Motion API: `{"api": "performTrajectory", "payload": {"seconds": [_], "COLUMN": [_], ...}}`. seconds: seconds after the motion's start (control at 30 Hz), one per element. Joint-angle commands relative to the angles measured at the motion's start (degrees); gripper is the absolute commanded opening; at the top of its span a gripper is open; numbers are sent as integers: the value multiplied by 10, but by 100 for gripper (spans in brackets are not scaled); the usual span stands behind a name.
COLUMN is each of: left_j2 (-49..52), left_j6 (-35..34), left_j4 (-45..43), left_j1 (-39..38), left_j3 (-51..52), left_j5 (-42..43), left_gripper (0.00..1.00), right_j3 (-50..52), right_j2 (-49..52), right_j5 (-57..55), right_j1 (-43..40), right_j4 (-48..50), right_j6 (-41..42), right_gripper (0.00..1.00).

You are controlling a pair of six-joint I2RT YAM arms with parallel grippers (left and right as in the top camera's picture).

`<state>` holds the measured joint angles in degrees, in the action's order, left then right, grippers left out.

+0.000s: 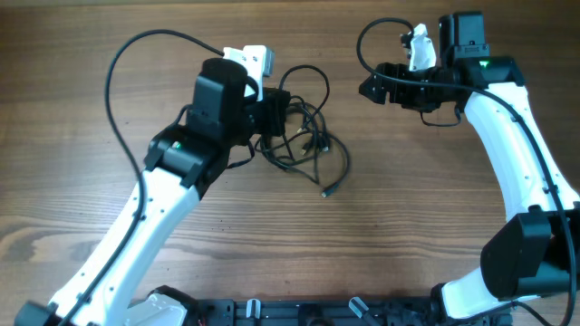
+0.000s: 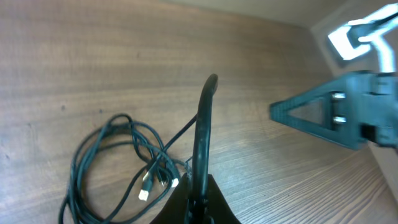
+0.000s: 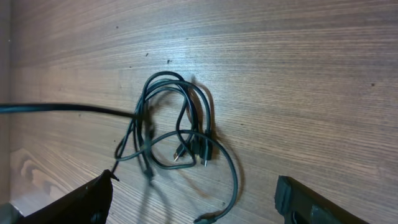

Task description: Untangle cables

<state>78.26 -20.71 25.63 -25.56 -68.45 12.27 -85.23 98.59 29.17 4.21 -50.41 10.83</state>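
Note:
The cables (image 1: 304, 136) lie as a tangle of thin black loops at mid-table, with one loose plug end (image 1: 328, 190) trailing toward the front. My left gripper (image 1: 279, 110) sits at the tangle's left edge. In the left wrist view it (image 2: 200, 200) is shut on one black cable (image 2: 202, 124), which stands up out of the jaws. The remaining loops (image 2: 106, 162) and their silver-tipped plugs lie to its left. My right gripper (image 1: 372, 88) hangs open at the back right, clear of the tangle. The right wrist view shows the cables (image 3: 180, 134) beyond its open gripper (image 3: 194, 186), with nothing between the fingers.
The wooden table (image 1: 408, 217) carries only the tangle. The right arm's black gripper (image 2: 336, 115) shows at the right of the left wrist view. Thicker black robot wires loop above each arm (image 1: 118, 81). A dark rail (image 1: 299, 312) runs along the front edge.

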Motion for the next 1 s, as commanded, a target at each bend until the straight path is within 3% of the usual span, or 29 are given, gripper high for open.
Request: {"api": "performTrajectory", "payload": {"seconds": [0.0,0.27,0.97], "left_j2": [28,33,33], "left_j6": [-42,-118,-128], "left_j4": [-3,-4,10], "left_j1": [-1,-2,-2], "left_j3": [-2,-2,-2], "left_j5": [7,7,7], "left_gripper": [4,4,4], "right_j3": [-5,-5,-5], "right_j2": [-5,-5,-5], "right_j5": [13,13,39], "right_j1": [0,15,30], "right_j4": [-8,-17,-25], "right_j6": [14,14,41], "right_gripper": [85,86,85]}}
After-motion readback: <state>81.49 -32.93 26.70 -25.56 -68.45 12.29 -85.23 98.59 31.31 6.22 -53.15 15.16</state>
